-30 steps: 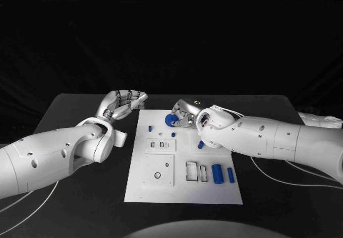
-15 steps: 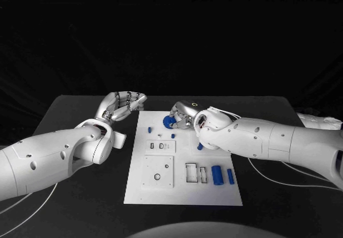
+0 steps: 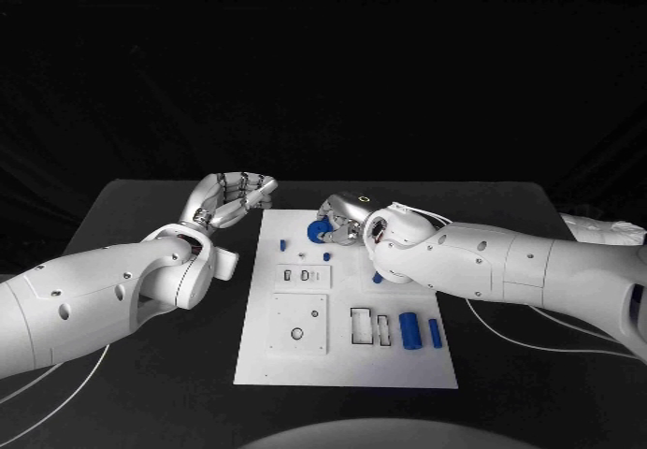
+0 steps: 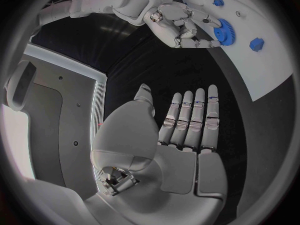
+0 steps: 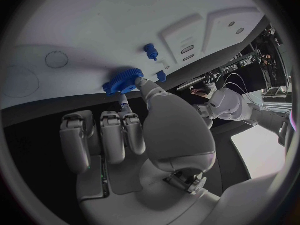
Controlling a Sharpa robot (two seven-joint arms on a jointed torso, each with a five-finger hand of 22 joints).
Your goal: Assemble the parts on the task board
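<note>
At the left of the black counter [image 3: 162, 201], the left hand [image 3: 232, 196] hangs just beside the far left corner of the white board [image 3: 344, 360]; in the left wrist view its fingers [image 4: 195, 117] lie straight, side by side and released, with nothing in them. On the board, going rightward, a small blue peg [image 3: 282, 243] stands near the left edge, with a raised white block with slots [image 3: 304, 274] and a larger square plate with a round hole [image 3: 298, 321] nearer the robot. Past these, at the far end of the board, sits the blue gear [image 3: 321, 227], and the right hand [image 3: 347, 217] is on it: the right wrist view shows the thumb and a fingertip [image 5: 125, 101] touching the gear [image 5: 124, 81] at its toothed rim, the other fingers curled beneath. Whether this is a firm pinch or only a touch I cannot tell for sure, though it looks like a grasp. Further right and nearer, two blue cylinders [image 3: 409, 329] lie beside two empty rectangular sockets [image 3: 363, 324]. The step in hand looks to be seating or picking up the gear at the far end. The next move calls for a steady pinch on the rim, keeping the gear level, since a tilted gear could jam or slip from the fingertips.
</note>
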